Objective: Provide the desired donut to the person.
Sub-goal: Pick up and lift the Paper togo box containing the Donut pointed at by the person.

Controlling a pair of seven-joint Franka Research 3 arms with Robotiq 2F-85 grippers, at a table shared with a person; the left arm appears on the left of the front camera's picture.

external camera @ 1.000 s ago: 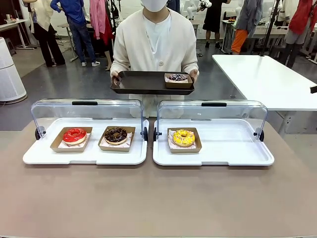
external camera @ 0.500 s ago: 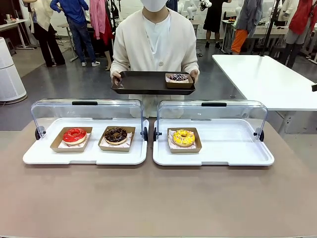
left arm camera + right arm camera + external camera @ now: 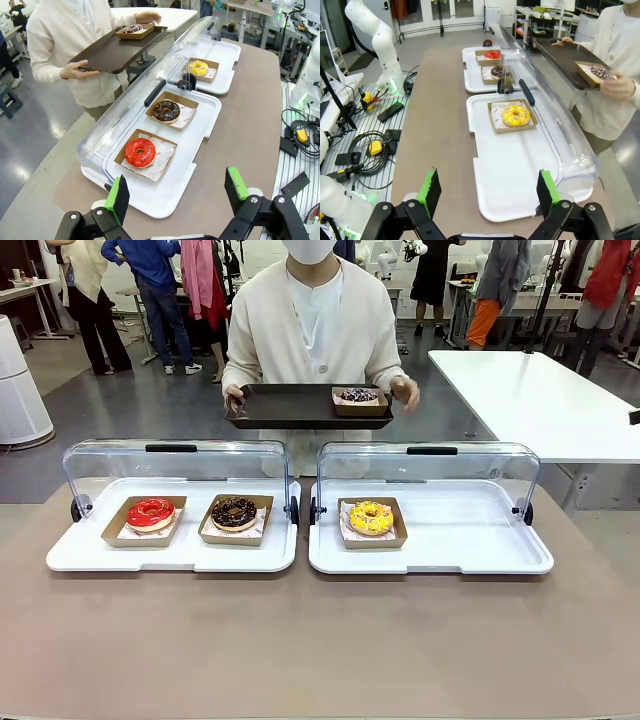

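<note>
Three donuts lie in cardboard boxes on the display trays: a red donut (image 3: 150,512) and a chocolate donut (image 3: 234,512) on the left tray, a yellow donut (image 3: 370,517) on the right tray. The person (image 3: 310,330) stands at the far side and holds a dark serving tray (image 3: 280,405) bearing a sprinkled donut (image 3: 358,397) in a box. My left gripper (image 3: 176,192) hangs open near the red donut's (image 3: 140,152) end of the table. My right gripper (image 3: 488,192) hangs open at the yellow donut's (image 3: 515,115) end. Neither holds anything.
Both white display trays (image 3: 80,555) (image 3: 480,540) have their clear lids (image 3: 175,465) (image 3: 430,468) swung up at the far side. Bare brown tabletop (image 3: 320,640) stretches in front of them. A white table (image 3: 540,400) stands at the back right, with bystanders behind.
The person's hand at the serving tray's right end has come off the rim and now hovers beside its corner. The donuts and the grippers have not moved.
</note>
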